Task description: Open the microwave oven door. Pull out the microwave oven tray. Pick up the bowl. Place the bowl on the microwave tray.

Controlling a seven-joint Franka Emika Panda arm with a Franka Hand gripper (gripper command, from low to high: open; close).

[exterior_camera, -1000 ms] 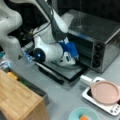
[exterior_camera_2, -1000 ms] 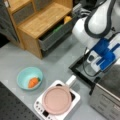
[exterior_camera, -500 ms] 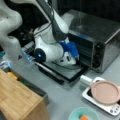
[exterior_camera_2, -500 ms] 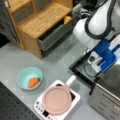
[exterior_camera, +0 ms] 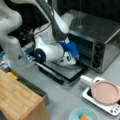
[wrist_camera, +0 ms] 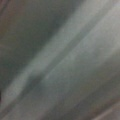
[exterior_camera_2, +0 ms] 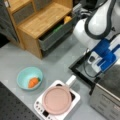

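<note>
With the door [exterior_camera: 63,71] already dropped flat in front of the oven [exterior_camera: 97,40], I hang over it, my gripper [exterior_camera: 71,58] reaching into the oven's mouth where the tray should lie; I cannot make the tray out. Whether my jaws are spread or pinching, I cannot tell. Well apart, toward the desk's [exterior_camera_2: 60,62] near edge beyond the pink dish [exterior_camera_2: 57,99], sits the bowl [exterior_camera_2: 29,78].
</note>
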